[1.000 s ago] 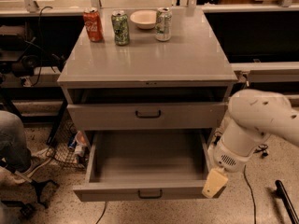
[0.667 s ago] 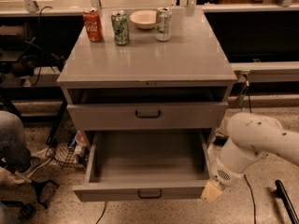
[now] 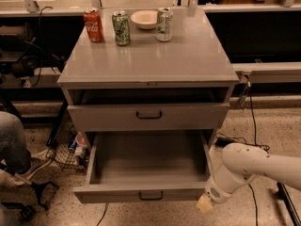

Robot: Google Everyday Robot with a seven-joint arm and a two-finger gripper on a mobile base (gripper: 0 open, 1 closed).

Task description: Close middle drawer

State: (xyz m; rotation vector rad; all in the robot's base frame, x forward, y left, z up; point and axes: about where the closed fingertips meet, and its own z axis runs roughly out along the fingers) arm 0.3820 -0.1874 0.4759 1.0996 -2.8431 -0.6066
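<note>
The middle drawer is pulled far out of the grey cabinet. It has a plain grey, empty inside and a flat front with a small black handle. My white arm reaches in from the right. My gripper, seen as a yellowish tip, sits low at the right end of the drawer's front, just outside its front right corner. I cannot tell whether it touches the front. The taller-fronted top drawer above is slightly out. The third drawer is hidden under the open one.
On the cabinet top stand a red can, a green can, a white bowl and a silver-green can. A person's leg and a wire basket are at the left. Cables run on the floor at the right.
My arm has swung down and to the left, bringing the gripper from beside the drawer's right wall to its front right corner. The drawer has not visibly moved.
</note>
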